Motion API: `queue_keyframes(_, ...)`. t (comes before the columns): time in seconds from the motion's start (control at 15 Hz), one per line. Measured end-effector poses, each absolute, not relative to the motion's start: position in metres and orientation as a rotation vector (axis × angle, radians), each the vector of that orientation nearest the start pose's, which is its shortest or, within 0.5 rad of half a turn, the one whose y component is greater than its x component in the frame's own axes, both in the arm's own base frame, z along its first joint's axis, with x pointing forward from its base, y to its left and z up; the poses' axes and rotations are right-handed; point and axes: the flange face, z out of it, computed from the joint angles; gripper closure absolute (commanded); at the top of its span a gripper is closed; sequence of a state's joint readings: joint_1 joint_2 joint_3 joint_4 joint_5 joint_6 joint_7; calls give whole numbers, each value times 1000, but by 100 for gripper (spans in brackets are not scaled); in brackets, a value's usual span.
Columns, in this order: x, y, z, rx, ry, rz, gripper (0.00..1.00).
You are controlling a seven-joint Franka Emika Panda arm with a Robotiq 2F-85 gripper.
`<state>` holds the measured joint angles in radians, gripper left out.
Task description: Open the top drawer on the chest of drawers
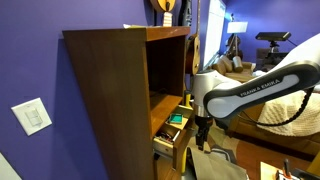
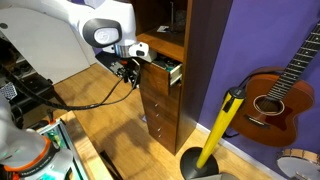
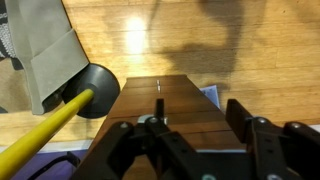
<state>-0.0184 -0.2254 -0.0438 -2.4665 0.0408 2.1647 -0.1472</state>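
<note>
The chest of drawers (image 1: pixel 110 100) is a tall dark-brown cabinet with an open shelf on top; it shows in both exterior views (image 2: pixel 170 100). Its top drawer (image 1: pixel 172 130) stands pulled out partway, with small items inside, and also shows in an exterior view (image 2: pixel 166 69). My gripper (image 1: pixel 203 130) hangs just in front of the drawer's front, apart from it (image 2: pixel 128 68). In the wrist view the gripper (image 3: pixel 195 125) is open, its two fingers wide apart above the orange-brown drawer fronts (image 3: pixel 165 100) below. Nothing sits between the fingers.
A yellow post on a round black base (image 2: pixel 215 140) stands on the wooden floor beside the chest, also in the wrist view (image 3: pixel 60 115). A guitar (image 2: pixel 280 95) leans on the purple wall. Sofa and clutter (image 1: pixel 240 65) lie behind the arm. A wall switch plate (image 1: pixel 33 117) is nearby.
</note>
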Motion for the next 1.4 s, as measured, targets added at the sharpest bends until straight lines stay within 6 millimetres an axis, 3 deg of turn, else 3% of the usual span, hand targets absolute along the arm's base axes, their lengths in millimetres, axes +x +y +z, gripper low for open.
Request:
queue_keyframes(0.27,433,-30,381,-3111,-50,119,0)
queue_keyframes(0.6,411,-45,416,-3170,30,64,0)
queue_keyframes(1.0,380,-59,473,-3193,155,-66,0)
queue_keyframes(1.4,351,-59,545,-3177,224,-349,0)
